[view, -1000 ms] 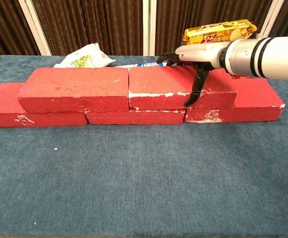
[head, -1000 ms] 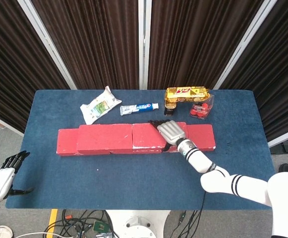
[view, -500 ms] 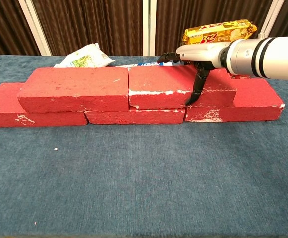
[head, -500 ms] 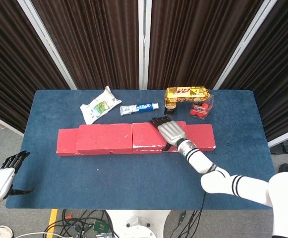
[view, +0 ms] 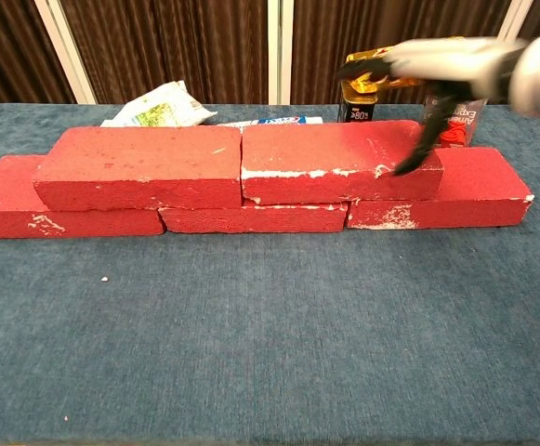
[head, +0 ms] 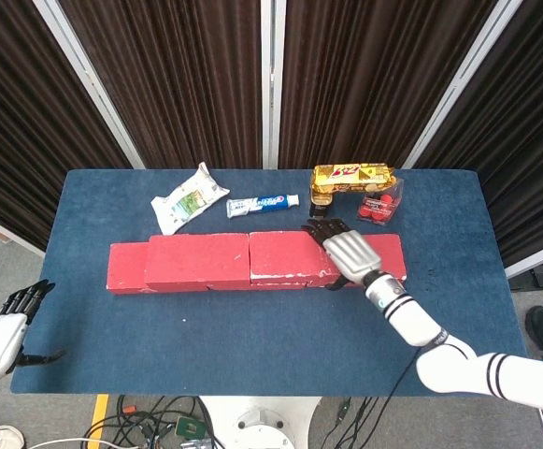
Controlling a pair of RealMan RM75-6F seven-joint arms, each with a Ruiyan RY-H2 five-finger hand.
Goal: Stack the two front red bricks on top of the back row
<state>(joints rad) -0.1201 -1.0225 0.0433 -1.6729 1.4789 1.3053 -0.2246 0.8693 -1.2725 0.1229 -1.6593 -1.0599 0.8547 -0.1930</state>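
Two red bricks lie end to end on top of a lower row of red bricks across the table's middle. The upper left brick point(head: 196, 259) point(view: 139, 167) and upper right brick point(head: 290, 257) point(view: 335, 172) touch each other. The lower row point(view: 251, 219) shows beneath them, with its ends point(view: 9, 200) point(view: 479, 186) sticking out. My right hand point(head: 346, 251) point(view: 428, 65), blurred in the chest view, hovers over the upper right brick's right end with fingers apart and nothing in them. By the table's near left corner hangs my left hand point(head: 9, 323), holding nothing.
Behind the bricks lie a white snack bag point(head: 189, 198) point(view: 158, 102), a toothpaste box point(head: 264, 203), a yellow biscuit pack point(head: 350, 178) and a clear tub of red sweets point(head: 380, 204). The blue table point(view: 270, 344) stretches in front of the bricks.
My right hand has lifted off the upper right brick and swung to the right, towards that brick's right end. The bricks and my left hand have stayed put.
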